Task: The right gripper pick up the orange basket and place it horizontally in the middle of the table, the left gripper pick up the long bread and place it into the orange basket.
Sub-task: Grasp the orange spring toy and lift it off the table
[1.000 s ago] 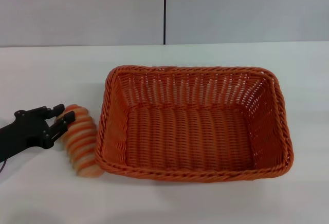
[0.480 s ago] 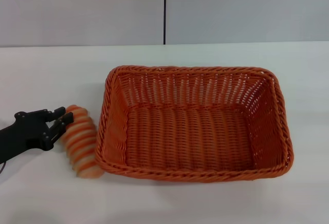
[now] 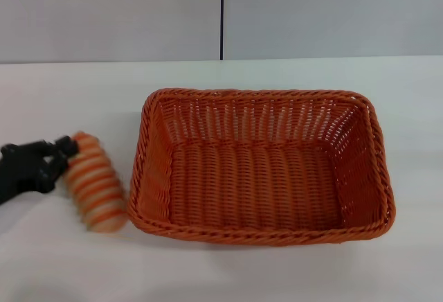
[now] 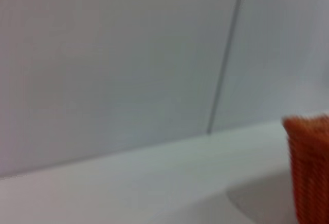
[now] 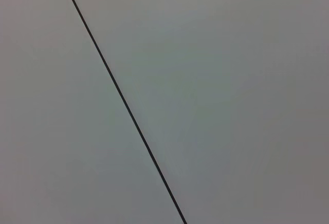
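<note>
The orange basket (image 3: 257,235) lies lengthwise across the middle of the white table (image 3: 69,94), and it holds nothing. Its corner shows as an orange edge (image 4: 311,167) in the left wrist view. The long bread (image 3: 94,185), striped orange and cream, is just left of the basket, with its near end by the basket's front left corner. My left gripper (image 3: 61,155) comes in from the far left and is shut on the bread's far end. The right gripper is out of view; the right wrist view shows only grey wall.
A grey wall with a black vertical seam (image 3: 222,14) stands behind the table. Bare tabletop lies in front of the basket and to its right.
The left gripper's fingers closed on the bread's far end. Gripper and bread have then shifted left, away from the basket's side. The basket has not moved.
</note>
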`<state>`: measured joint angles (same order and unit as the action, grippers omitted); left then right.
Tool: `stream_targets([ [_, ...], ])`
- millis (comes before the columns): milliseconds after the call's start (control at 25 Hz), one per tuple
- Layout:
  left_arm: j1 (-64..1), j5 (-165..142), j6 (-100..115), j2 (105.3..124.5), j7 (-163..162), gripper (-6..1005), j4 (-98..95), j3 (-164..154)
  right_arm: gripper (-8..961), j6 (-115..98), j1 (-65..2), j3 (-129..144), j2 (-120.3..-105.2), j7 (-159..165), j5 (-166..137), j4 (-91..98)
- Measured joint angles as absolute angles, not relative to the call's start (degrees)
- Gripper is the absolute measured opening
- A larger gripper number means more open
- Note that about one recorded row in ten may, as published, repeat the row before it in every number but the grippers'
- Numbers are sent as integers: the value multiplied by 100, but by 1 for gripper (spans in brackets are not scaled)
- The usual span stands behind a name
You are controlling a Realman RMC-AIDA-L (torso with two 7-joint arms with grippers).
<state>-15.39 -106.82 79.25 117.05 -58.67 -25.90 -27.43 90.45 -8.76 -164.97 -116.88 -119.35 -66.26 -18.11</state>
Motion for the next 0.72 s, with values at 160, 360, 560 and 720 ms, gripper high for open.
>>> stream_targets([
  [160,-1550,-10675,8114,11675,-5883,124,-2647,-2223,495,9051,-871,-16497,-11691,-11935,-6626,-1810],
  [360,-1561,-10673,8195,11716,-5967,96,-2820,-1846,495,9053,-870,-16497,-11696,-11935,-6626,-1804],
  [560,-1633,-10582,8665,11708,-6013,90,-2880,-1378,494,9054,-874,-16497,-11698,-11935,-6626,-1801],
  [720,-1667,-10268,9177,11691,-6072,84,-2883,-1288,494,9053,-883,-16497,-11698,-11935,-6627,-1801],
])
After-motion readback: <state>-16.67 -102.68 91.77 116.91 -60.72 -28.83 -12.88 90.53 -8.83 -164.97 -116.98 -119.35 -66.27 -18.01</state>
